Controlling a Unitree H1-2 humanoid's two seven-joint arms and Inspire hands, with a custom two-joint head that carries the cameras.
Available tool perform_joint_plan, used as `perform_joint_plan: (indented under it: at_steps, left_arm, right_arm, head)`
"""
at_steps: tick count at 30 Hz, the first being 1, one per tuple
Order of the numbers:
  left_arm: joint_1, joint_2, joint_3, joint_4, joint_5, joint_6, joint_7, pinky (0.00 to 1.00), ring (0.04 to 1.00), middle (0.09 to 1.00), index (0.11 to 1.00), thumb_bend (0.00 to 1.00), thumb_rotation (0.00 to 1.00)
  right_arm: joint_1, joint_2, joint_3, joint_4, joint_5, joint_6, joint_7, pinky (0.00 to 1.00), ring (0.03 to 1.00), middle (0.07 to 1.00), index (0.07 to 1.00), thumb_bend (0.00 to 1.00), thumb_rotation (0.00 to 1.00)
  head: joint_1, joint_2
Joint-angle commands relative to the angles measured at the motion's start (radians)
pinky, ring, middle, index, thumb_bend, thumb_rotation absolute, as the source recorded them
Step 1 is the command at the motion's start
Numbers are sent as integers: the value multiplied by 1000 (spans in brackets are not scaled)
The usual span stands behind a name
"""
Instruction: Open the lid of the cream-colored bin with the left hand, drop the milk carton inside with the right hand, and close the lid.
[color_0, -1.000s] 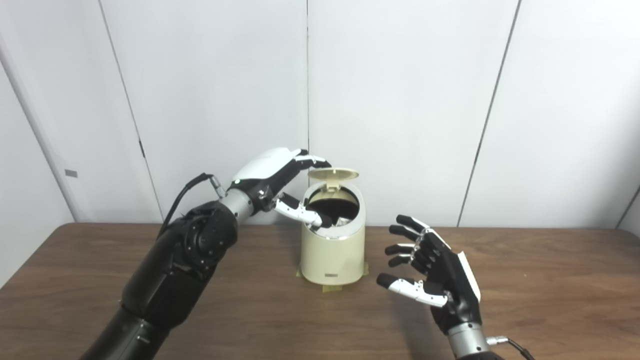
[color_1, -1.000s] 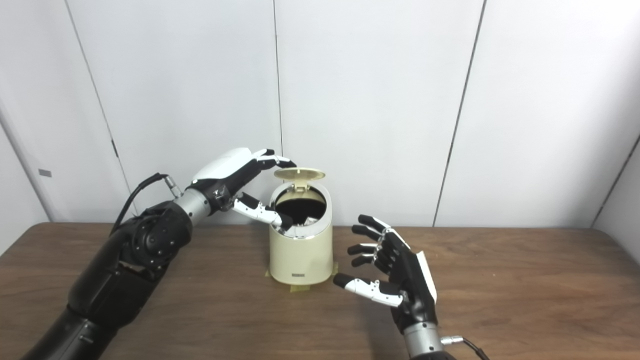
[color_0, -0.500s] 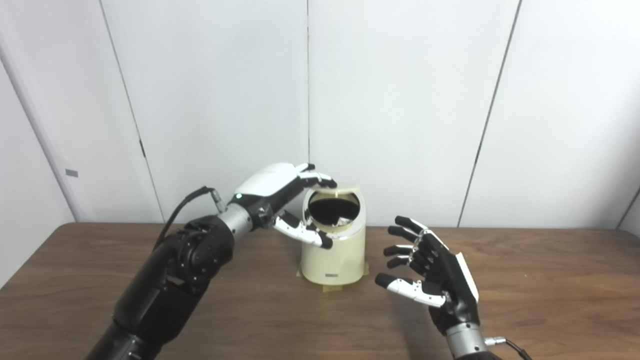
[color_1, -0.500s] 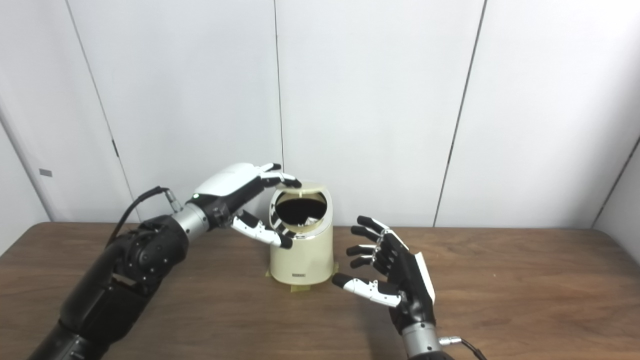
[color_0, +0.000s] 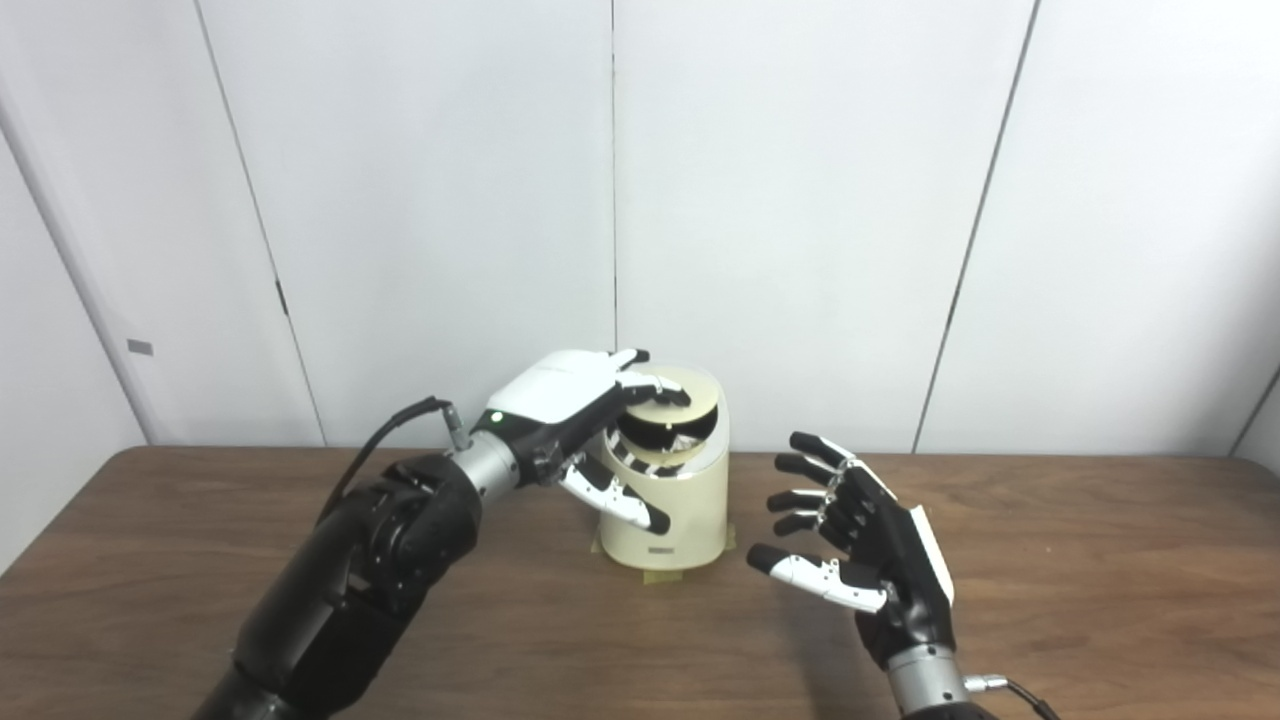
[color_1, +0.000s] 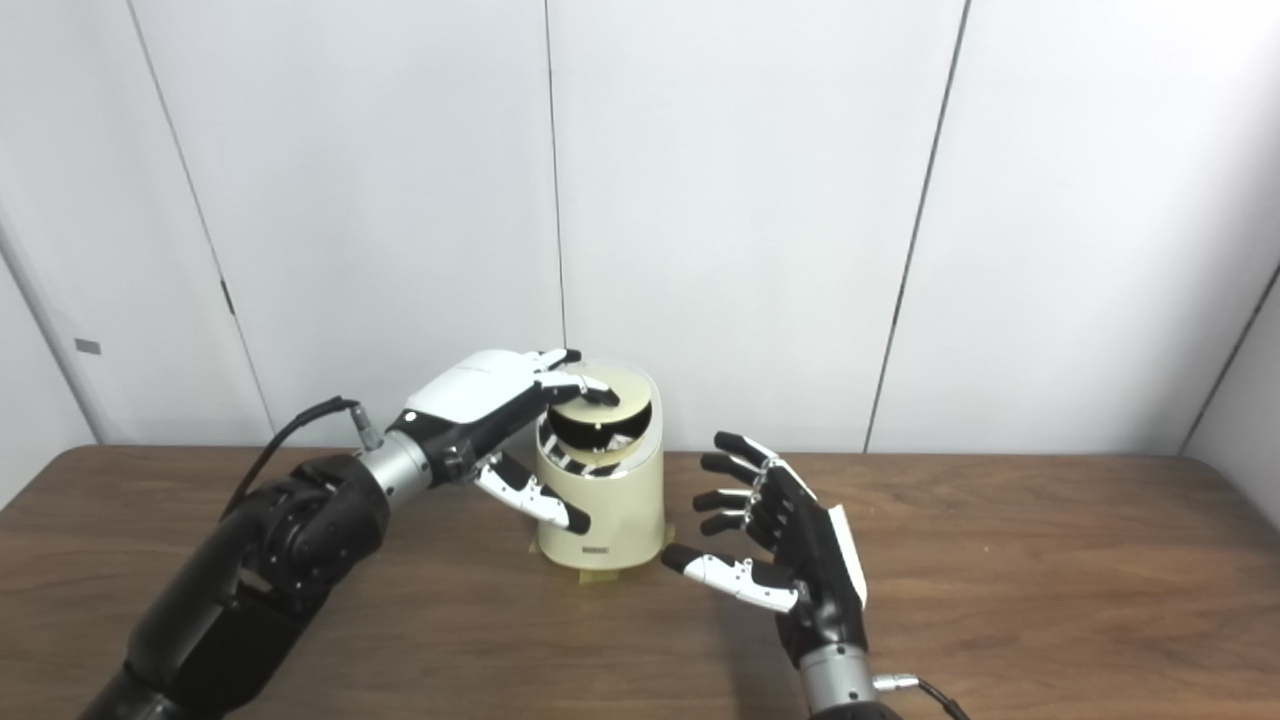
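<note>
The cream-colored bin stands on the wooden table near the back wall. Its round lid is tilted down over the mouth, with a dark gap left at the front. My left hand lies on the lid from the left, fingers pressing on its top and thumb hanging beside the bin wall. My right hand hovers open to the right of the bin, palm facing it, holding nothing. The milk carton is not visible on the table; a pale scrap shows through the gap inside the bin.
The brown table reaches to both sides. Tape patches sit under the bin's base. White wall panels stand close behind the bin. A cable loops off the left wrist.
The lid has swung from upright down onto the bin mouth under my left hand, which came down and forward with it. The right hand has barely moved.
</note>
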Motion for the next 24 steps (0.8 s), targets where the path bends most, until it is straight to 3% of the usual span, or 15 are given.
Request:
perform_joint_plan:
  at_steps: [1, 6, 15, 24]
  left_arm:
    - [-32, 23, -17, -36, 66, -29, 27, 1000, 1000, 831, 847, 928, 384]
    - [-36, 54, -76, -84, 223, -28, -32, 1000, 1000, 815, 821, 912, 396]
    - [-35, 34, -111, -112, 368, 76, -215, 1000, 997, 755, 750, 1000, 420]
    - [-11, 26, -120, -90, 425, 117, -263, 1000, 1000, 792, 788, 1000, 465]
  right_arm:
    - [-38, 5, 1, -44, 1, -14, 0, 484, 586, 732, 747, 774, 99]
    - [-38, 4, 1, -50, -4, -13, -1, 481, 580, 726, 747, 766, 98]
    - [-42, -2, 3, -56, -15, -17, -6, 473, 574, 723, 751, 760, 101]
    - [-45, -2, -3, -62, -15, -9, -10, 508, 570, 714, 741, 767, 108]
  head:
    - [-2, 6]
    - [-1, 13]
    - [0, 23]
    - [2, 28]
